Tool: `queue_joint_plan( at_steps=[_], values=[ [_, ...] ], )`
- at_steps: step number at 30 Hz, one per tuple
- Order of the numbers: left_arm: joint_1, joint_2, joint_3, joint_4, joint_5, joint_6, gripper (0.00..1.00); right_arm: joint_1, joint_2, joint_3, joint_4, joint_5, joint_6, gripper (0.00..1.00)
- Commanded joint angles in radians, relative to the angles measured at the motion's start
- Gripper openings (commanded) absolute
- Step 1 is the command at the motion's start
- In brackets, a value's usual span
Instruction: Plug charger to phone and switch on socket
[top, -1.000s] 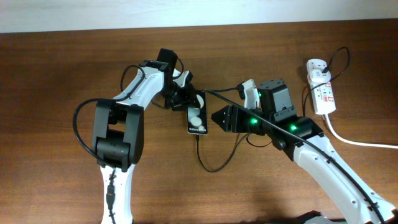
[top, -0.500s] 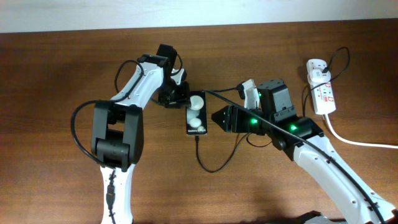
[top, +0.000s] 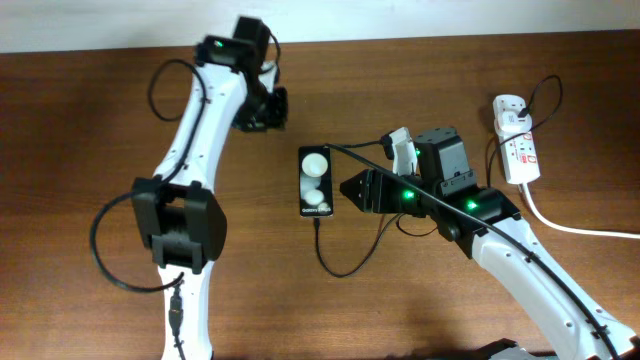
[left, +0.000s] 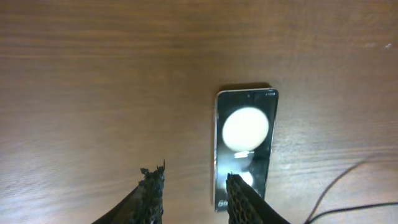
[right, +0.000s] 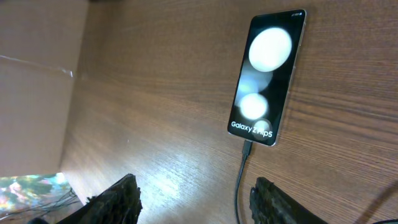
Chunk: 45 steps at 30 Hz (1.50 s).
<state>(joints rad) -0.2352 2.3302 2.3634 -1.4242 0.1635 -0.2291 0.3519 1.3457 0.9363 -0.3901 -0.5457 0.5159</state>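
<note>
The black phone (top: 315, 182) lies flat on the table, its screen showing two white round spots. The thin black charger cable (top: 335, 270) is plugged into the phone's near end and loops right toward the white adapter (top: 510, 107) on the white socket strip (top: 519, 152). My left gripper (top: 262, 108) is open and empty, beyond the phone and slightly to its left. My right gripper (top: 350, 188) is open and empty just right of the phone. The right wrist view shows the phone (right: 267, 78), the plugged cable (right: 239, 183) and the open jaws (right: 196, 202). The left wrist view shows the phone (left: 245, 146) and the open jaws (left: 194, 186).
The socket strip's thick white cord (top: 570, 227) runs off to the right edge. The table's far edge meets a white wall (top: 400, 20). The right arm's body (top: 450, 190) stands between the phone and the socket strip.
My left gripper has moved away from the phone's side and pulled back toward the table's far edge. The phone and the right arm have stayed put.
</note>
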Motion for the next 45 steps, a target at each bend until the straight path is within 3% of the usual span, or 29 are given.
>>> queue_joint_plan(
  at_steps=[1, 7, 18, 29, 35, 44, 45],
  values=[
    [0.037, -0.007, 0.188, -0.103, -0.074, -0.002, 0.36, -0.006, -0.002, 0.019, -0.001, 0.009, -0.012, 0.60],
    [0.068, -0.060, 0.375, -0.261, -0.082, 0.027, 0.35, -0.006, -0.002, 0.019, 0.000, 0.009, -0.018, 0.60],
    [0.068, -0.222, 0.376, -0.264, -0.082, 0.051, 0.37, -0.038, -0.044, 0.055, -0.122, 0.089, -0.089, 0.60],
    [0.067, -0.334, 0.376, -0.264, -0.082, 0.051, 0.40, -0.376, -0.103, 0.278, -0.507, 0.114, -0.261, 0.61],
    [0.067, -0.337, 0.369, -0.264, -0.082, 0.051, 0.43, -0.582, -0.103, 0.403, -0.618, 0.167, -0.303, 0.60],
    [0.067, -0.337, 0.367, -0.264, -0.082, 0.051, 0.58, -0.845, -0.071, 0.420, -0.608, 0.161, -0.320, 0.21],
    [0.067, -0.337, 0.367, -0.264, -0.082, 0.051, 0.63, -0.862, -0.060, 0.420, -0.601, 0.154, -0.332, 0.17]
  ],
)
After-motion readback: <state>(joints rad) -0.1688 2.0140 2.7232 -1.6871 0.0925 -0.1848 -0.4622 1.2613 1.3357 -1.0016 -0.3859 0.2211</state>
